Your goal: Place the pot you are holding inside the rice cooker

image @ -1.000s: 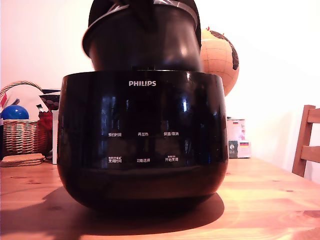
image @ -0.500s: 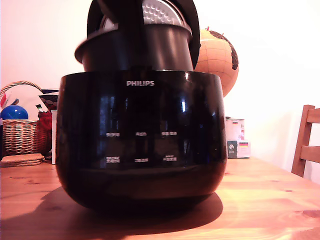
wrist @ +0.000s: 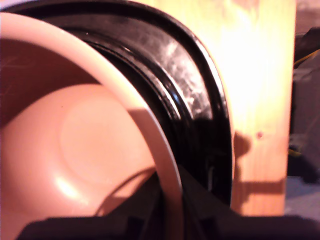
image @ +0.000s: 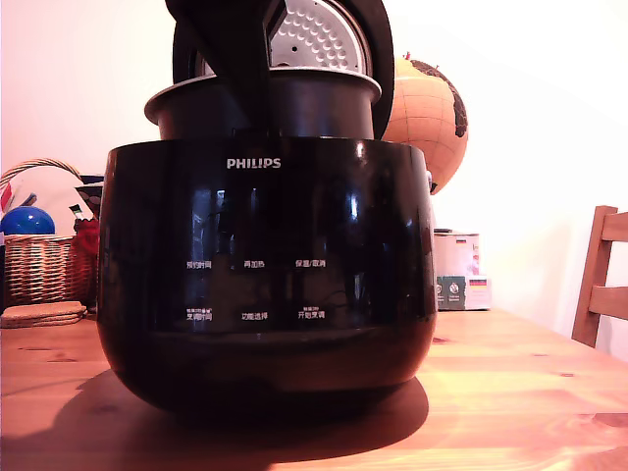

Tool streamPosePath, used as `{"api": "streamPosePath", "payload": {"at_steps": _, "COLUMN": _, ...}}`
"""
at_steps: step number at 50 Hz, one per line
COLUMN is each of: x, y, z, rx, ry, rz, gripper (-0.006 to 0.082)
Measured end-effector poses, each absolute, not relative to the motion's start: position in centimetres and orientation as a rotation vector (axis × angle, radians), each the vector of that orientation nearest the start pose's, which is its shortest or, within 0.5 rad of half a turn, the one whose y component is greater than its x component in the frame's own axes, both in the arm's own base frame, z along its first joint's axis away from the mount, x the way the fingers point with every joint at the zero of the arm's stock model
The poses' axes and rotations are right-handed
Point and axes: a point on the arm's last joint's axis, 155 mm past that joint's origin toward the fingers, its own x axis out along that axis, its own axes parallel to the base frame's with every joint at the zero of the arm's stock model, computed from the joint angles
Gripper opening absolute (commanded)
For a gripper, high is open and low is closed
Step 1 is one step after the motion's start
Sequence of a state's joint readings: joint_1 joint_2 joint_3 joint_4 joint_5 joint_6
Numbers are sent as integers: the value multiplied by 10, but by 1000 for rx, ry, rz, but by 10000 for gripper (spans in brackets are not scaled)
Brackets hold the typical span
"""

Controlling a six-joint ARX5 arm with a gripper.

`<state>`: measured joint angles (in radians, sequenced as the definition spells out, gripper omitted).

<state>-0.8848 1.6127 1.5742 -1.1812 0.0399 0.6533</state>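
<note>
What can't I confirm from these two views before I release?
- Pot bottom: exterior view, hidden behind the rice cooker wall, so seating depth is unknown.
- Gripper: wrist view, dark and blurred at the frame edge; it straddles the pot rim, but contact can't be judged.
- Arm: exterior view, a backlit silhouette, cut off by the top edge.
- Lid hinge: hidden behind the pot.

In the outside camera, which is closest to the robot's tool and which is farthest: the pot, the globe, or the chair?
From the tool, in the exterior view:
1. Pot: held by the tool, inside the cooker's top.
2. Globe: behind the cooker, toward the view's right.
3. Chair: at the view's far right edge.
</note>
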Motion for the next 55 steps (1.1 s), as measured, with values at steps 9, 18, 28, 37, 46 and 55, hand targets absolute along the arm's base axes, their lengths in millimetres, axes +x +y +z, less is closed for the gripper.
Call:
{"api": "streamPosePath", "payload": {"at_steps": 9, "x": 220, "y": -290, "z": 182, "rx": 985, "ry": 886, "rz": -1224, "gripper": -22}}
{"api": "streamPosePath", "payload": {"at_steps": 18, "x": 216, "y": -291, "z": 182, "rx": 970, "ry": 901, "rz": -1237, "gripper": 17}}
{"api": "streamPosePath", "payload": {"at_steps": 28, "x": 216, "y": -292, "z": 182, "rx": 967, "ry": 896, "rz": -1239, "gripper": 31}}
{"api": "streamPosePath", "payload": {"at_steps": 37, "x": 215, "y": -292, "z": 181, "rx": 962, "ry": 899, "rz": -1246, "gripper": 130}}
{"api": "streamPosePath", "payload": {"at_steps": 46, "x": 213, "y": -293, "z": 180, "rx": 959, "ry": 903, "rz": -1252, "gripper": 137}}
{"api": "streamPosePath", "payload": {"at_steps": 55, "x": 212, "y": -293, "z": 180, "rx": 955, "ry": 904, "rz": -1258, "gripper": 204}}
